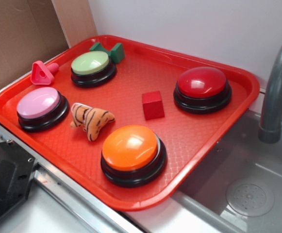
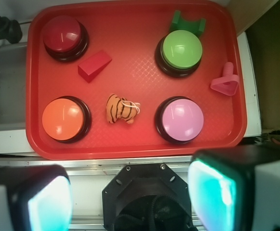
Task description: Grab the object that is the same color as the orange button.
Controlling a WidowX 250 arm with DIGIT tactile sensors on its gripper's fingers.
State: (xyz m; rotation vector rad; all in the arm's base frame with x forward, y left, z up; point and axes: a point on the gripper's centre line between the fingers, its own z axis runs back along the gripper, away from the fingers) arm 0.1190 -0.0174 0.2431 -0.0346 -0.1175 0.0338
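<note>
Soft striped plush tiger (image 2: 121, 109) beside glossy domed orange button (image 2: 63, 118); end effector (image 2: 130, 197) wide apart, empty.

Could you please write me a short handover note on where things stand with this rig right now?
Gripper: open, empty, high above the tray's near edge.
Plush tiger: lying on the red tray, between the orange button and the pink button, touching neither.
Red cube sits nearby; not the target.
Done: nothing grasped yet.
Left: descend over the tiger, close, lift.
</note>
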